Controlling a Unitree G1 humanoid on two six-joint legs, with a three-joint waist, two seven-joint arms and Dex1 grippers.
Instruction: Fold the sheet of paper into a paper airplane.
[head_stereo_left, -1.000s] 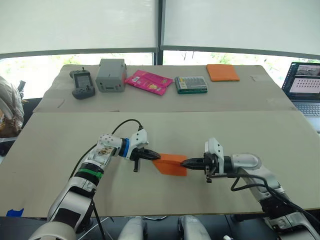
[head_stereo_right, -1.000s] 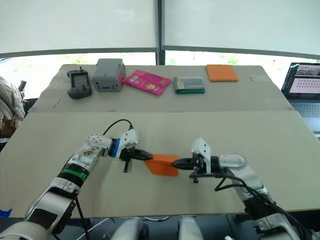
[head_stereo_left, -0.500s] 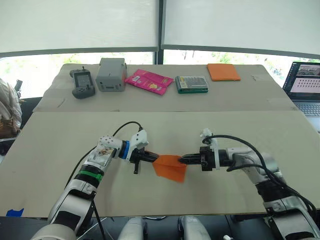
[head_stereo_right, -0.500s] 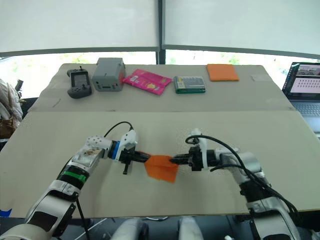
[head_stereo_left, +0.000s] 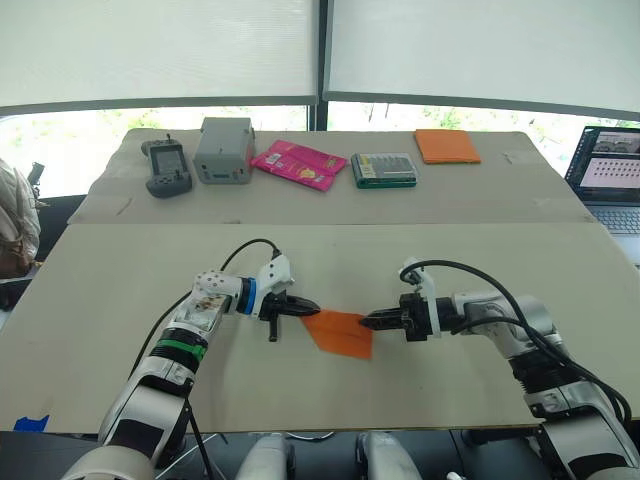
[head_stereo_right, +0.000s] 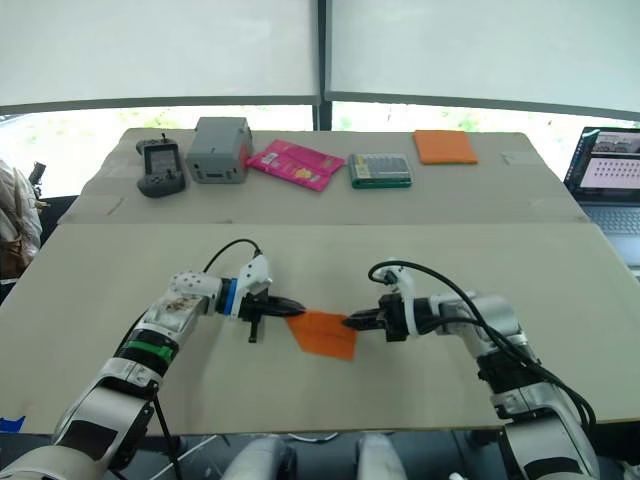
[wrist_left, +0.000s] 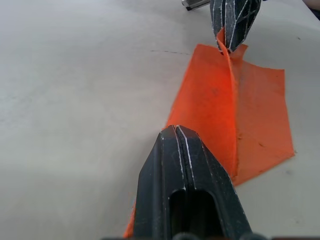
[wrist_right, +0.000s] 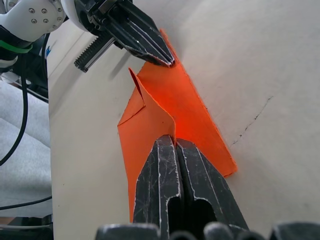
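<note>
The orange sheet of paper (head_stereo_left: 340, 333) is folded into a layered panel with a raised centre crease. It hangs just over the near middle of the table (head_stereo_left: 120, 290), stretched between my two grippers. My left gripper (head_stereo_left: 312, 308) is shut on the sheet's left corner, its fingertips (wrist_left: 176, 131) pinched together on the edge. My right gripper (head_stereo_left: 368, 321) is shut on the right end of the crease, and its fingers (wrist_right: 175, 142) close over the fold. The paper's surface (wrist_right: 175, 95) slopes down toward the table. It is a flat folded panel, not a pointed paper airplane.
On the far table stand a grey handheld controller (head_stereo_left: 166, 166), a grey box (head_stereo_left: 222, 150), a pink packet (head_stereo_left: 297, 164), a green case (head_stereo_left: 382, 169) and a thick orange pad (head_stereo_left: 446, 146). An open laptop (head_stereo_left: 608, 175) sits at the far right. A person (head_stereo_left: 12, 215) is at the left edge.
My right wrist has rolled over, so its cable now arcs above it. The paper tilted up between the grippers, then settled lower. Both grippers stayed shut on it.
</note>
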